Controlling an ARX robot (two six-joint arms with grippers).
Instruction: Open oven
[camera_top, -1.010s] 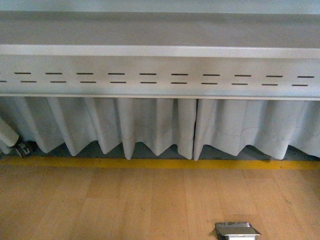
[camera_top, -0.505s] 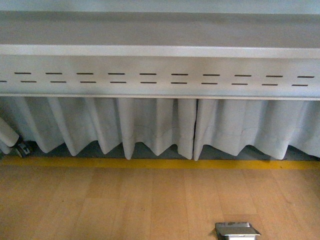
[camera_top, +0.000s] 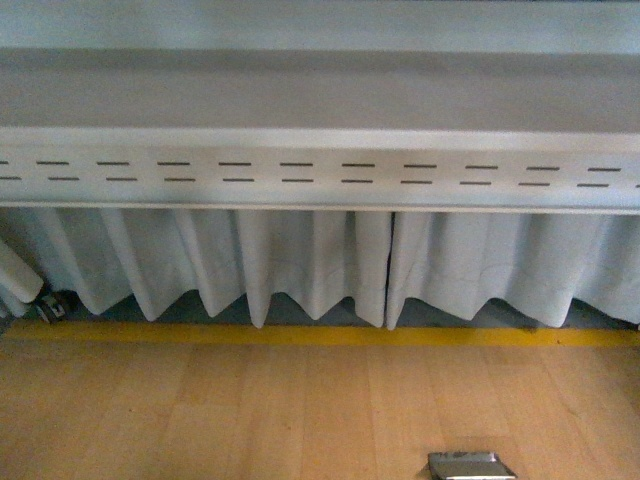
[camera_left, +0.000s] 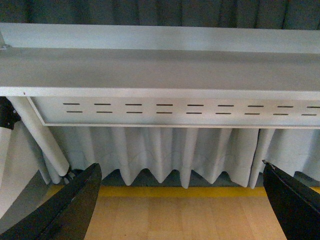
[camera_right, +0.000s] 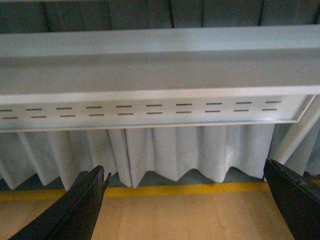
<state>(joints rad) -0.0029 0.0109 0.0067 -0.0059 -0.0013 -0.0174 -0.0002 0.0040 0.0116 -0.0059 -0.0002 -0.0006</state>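
Oven: not shown in any of the three views, so I cannot tell where it stands.

Left gripper (camera_left: 180, 169): my two dark fingers (camera_left: 67, 210) are spread wide, with nothing between them. Through the gap I see white pleated curtain (camera_left: 165, 152), yellow strip (camera_left: 165, 191) and wood-grain floor.

Right gripper (camera_right: 184, 169): fingers (camera_right: 82, 210) likewise spread far apart, holding nothing and touching nothing I can see.

Front view: neither arm appears. A pale grey table (camera_top: 320, 95) spans the far side from left to right. Its front panel (camera_top: 320, 172) carries two rows of short dark slots. The curtain hangs below the panel and has a vertical seam right of centre. The yellow strip runs along its foot, and the wood-grain floor (camera_top: 250, 410) lies on the near side of it. A small metal plate (camera_top: 470, 466) sits in the floor at the near edge, right of centre. At far left is a slanted white leg (camera_top: 18, 275) with a caster (camera_top: 50, 308) at its foot
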